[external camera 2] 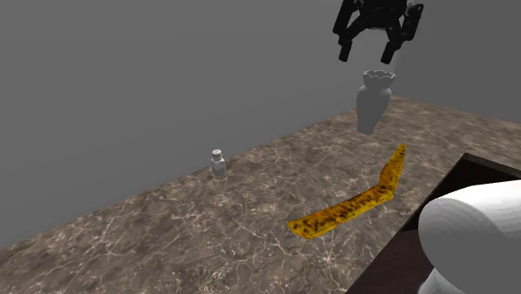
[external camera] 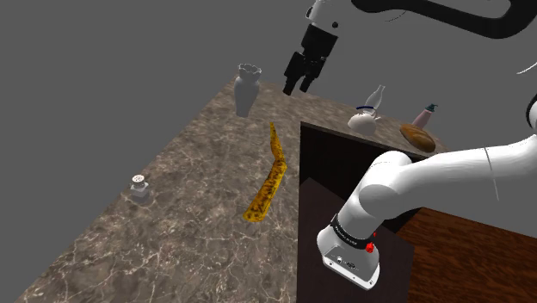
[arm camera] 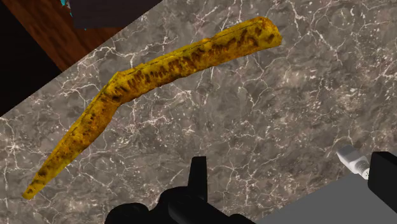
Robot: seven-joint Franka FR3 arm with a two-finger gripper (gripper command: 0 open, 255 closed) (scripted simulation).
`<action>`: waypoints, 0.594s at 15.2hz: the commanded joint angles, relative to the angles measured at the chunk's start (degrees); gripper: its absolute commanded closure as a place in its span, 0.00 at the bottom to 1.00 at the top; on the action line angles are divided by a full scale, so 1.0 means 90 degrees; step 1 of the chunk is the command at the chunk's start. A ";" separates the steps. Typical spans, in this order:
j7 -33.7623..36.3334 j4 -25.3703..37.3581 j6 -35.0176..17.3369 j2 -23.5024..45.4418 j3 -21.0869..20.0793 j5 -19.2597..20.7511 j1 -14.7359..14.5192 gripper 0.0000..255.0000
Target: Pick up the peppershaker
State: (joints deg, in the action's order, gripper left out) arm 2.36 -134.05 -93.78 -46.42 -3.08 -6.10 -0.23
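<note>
Peppershaker (external camera: pixel 138 187), a small grey upright bottle with a pale perforated cap, stands alone on the dark brown marble-patterned counter (external camera: pixel 189 250), near the counter's edge along the plain grey wall and towards the shoulder view's left; in the second exterior view it (external camera 2: pixel 218 163) sits left of the other things. The all-black two-finger gripper (external camera: pixel 299 89) hangs in the air well apart from it, its fingers spread wide with nothing between them. In the second exterior view the gripper (external camera 2: pixel 366 57) is just above a pale grey fluted vase (external camera 2: pixel 373 100) and not touching it. A long curved yellow fruit with brown speckles (external camera: pixel 268 181) lies flat on the counter between the vase and the robot's dark box stand (external camera: pixel 344 163); the wrist view looks down on this fruit (arm camera: pixel 159 70).
</note>
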 commanded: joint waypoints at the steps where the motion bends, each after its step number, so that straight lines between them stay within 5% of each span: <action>1: 0.0000 0.0000 0.0000 0.0000 0.0000 0.0000 0.0000 0.00; 9: 0.0575 0.0012 -0.1240 0.1338 -0.0821 -0.0228 -0.0189 0.00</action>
State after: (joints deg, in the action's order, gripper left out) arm 6.80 -134.65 -103.70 -36.36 -9.51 -8.01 -1.77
